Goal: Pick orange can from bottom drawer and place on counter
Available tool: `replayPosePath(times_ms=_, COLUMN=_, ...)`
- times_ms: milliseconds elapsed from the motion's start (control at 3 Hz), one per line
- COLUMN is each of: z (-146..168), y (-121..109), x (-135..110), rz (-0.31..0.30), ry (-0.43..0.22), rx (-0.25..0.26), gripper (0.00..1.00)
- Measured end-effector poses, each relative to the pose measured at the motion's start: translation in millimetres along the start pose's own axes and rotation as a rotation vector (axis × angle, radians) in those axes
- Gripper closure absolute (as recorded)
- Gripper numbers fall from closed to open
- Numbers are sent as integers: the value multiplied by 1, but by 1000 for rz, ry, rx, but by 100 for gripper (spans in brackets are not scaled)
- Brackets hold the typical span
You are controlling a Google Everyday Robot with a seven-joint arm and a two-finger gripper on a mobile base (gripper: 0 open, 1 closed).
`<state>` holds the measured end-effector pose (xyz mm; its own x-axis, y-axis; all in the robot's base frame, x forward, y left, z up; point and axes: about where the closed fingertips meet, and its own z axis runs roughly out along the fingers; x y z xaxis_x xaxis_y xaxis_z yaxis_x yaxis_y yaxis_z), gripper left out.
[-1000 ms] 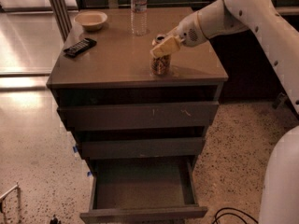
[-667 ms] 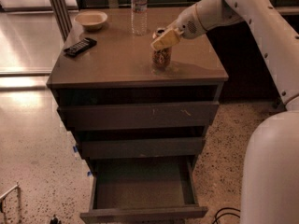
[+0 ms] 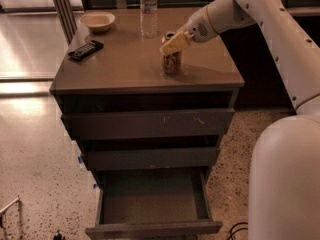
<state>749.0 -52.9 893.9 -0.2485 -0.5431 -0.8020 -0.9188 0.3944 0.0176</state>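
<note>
The orange can stands upright on the tan counter, right of its middle. My gripper is at the can's upper part, reaching in from the right on the white arm, and its pale tip covers the can's top edge. The bottom drawer is pulled out below the two higher drawers, and its tray shows nothing inside.
A clear water bottle stands at the counter's back, behind the can. A pale bowl and a black remote lie at the back left. My white body fills the lower right. A dark cable lies on the speckled floor.
The gripper stays at the can's top on the counter, with only a small shift back. More of my white body has come into view at the lower right.
</note>
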Motion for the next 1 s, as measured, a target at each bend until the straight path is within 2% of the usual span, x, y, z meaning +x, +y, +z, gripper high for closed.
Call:
replayPosePath(times_ms=333, z=6, y=-1, x=4, rz=18, ry=-3, rx=-14, gripper=100)
replayPosePath(times_ms=667, z=6, y=-1, x=4, rz=18, ry=-3, rx=-14, gripper=81)
replayPosePath(times_ms=1000, z=6, y=-1, x=4, rz=18, ry=-3, rx=-14, gripper=58)
